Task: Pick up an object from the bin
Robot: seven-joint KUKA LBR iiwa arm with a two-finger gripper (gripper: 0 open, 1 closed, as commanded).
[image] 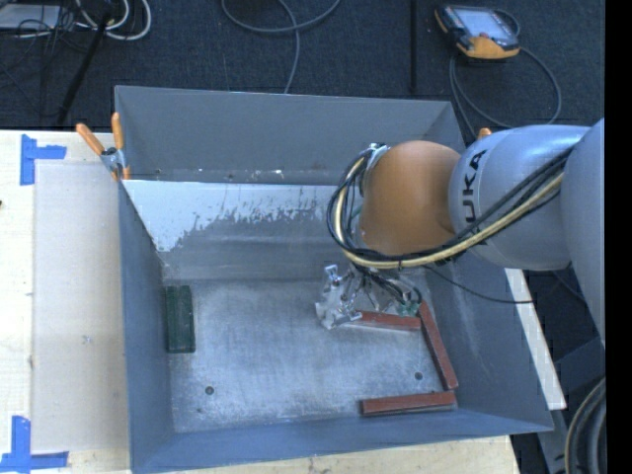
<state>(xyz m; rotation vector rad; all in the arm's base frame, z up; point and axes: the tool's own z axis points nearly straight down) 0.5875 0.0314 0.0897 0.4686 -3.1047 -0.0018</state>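
Red-brown angled frame (440, 355) ends at the end effector (336, 309), whose grip I cannot tell; green block (179, 318) lies well apart.

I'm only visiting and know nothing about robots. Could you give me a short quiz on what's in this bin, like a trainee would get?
1. True or false: the dark green block lies near the left wall of the bin, well apart from the end effector.
2. Which thing lies closest to the end effector? A) the dark green block B) the reddish-brown angled strip C) a yellow ball
3. Fill in: the arm reaches into the bin from the view's ____ side.
Key: 1 true; 2 B; 3 right.
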